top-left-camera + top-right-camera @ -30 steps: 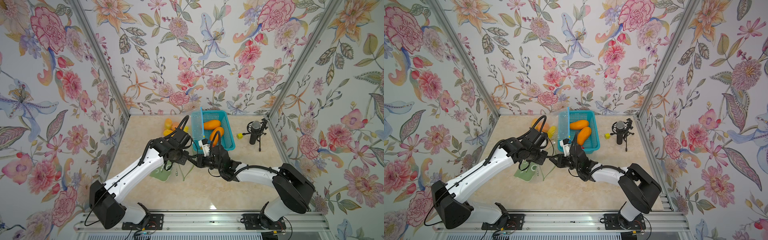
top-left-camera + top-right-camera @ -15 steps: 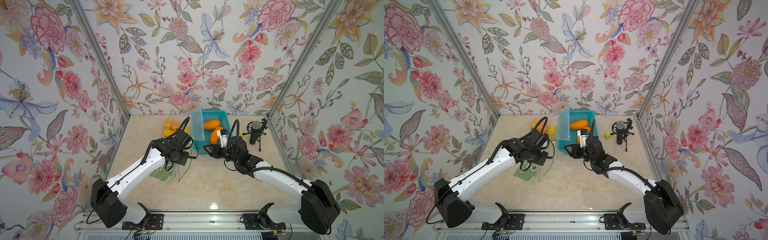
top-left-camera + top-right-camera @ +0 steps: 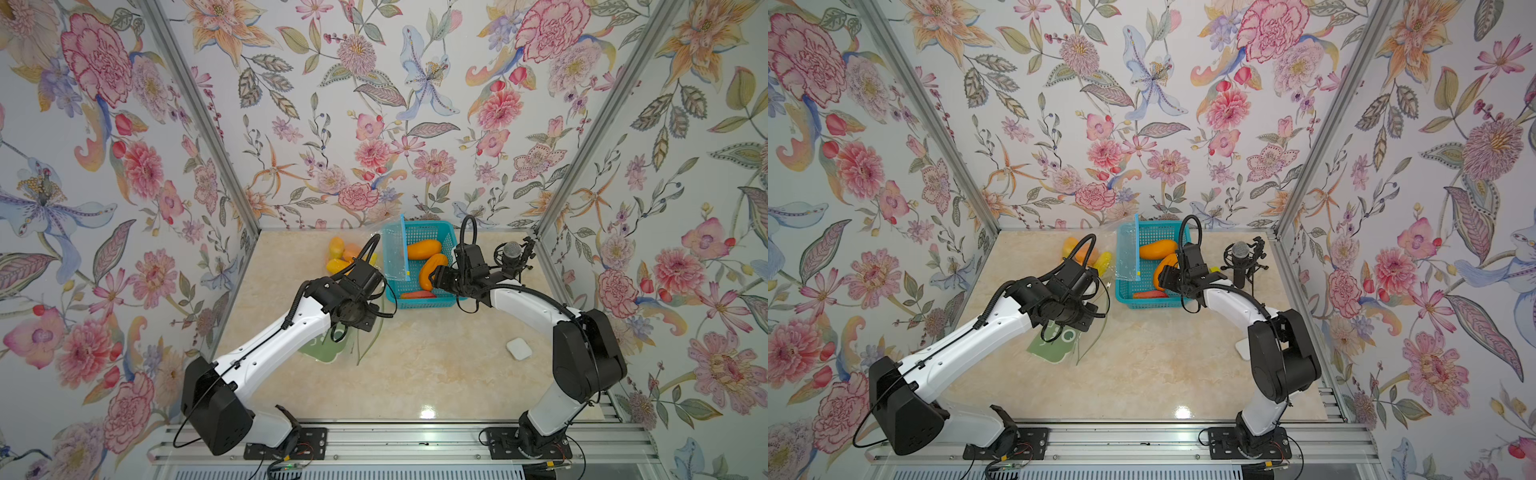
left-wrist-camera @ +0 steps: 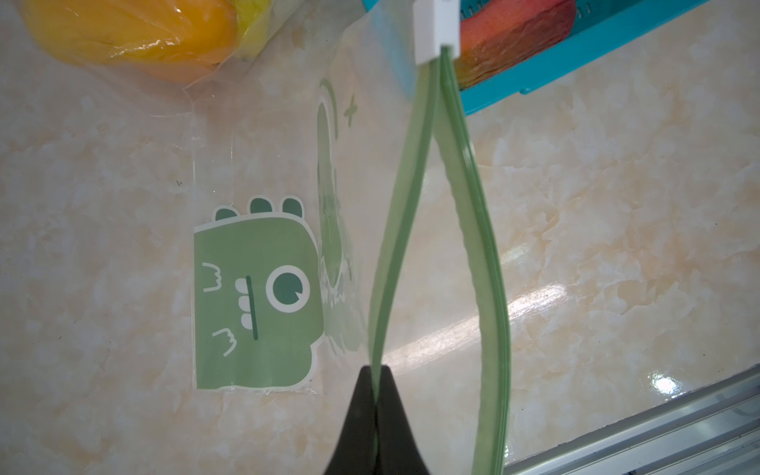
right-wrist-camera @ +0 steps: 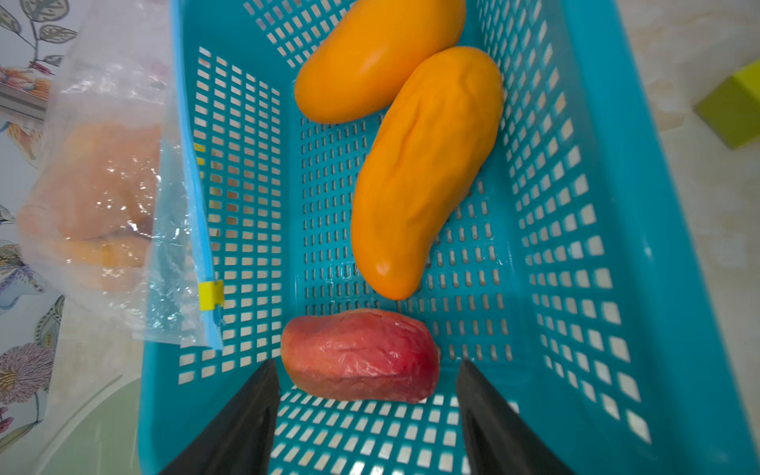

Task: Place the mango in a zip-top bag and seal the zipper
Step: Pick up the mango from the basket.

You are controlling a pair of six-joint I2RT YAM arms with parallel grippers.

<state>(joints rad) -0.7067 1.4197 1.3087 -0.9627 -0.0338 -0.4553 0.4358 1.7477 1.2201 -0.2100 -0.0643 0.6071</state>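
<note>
Fetching the fruit is the step in hand; the bag is already held ready.

1. Left gripper [image 4: 375, 370]: clenched on one green zipper lip of the zip-top bag [image 4: 255, 296], which hangs down to the tabletop just beside the basket [image 5: 575, 205]. The mouth gapes and the white slider [image 4: 436, 28] sits at the end of the track nearest the basket.
2. Right gripper [image 5: 366, 366]: jaws released and wide, poised inside the basket, flanking the red mango [image 5: 360, 349] at one end. Nothing is grasped.
3. Two orange mangoes [image 5: 419, 172] lie deeper in the basket, touching each other. A second bag [image 5: 94, 197], already holding fruit, rests against the basket's outer wall.

Next move, in my judgement: move the fingers over to the nearer orange mango and close on it. Clearance to the basket wall is tight on one side. The fruit must then be carried out of the basket to the open mouth.

Change noted: a second ago the right gripper was outside the basket, close against the left gripper at the bag, jaws much narrower. It has since crossed into the basket and spread them.
</note>
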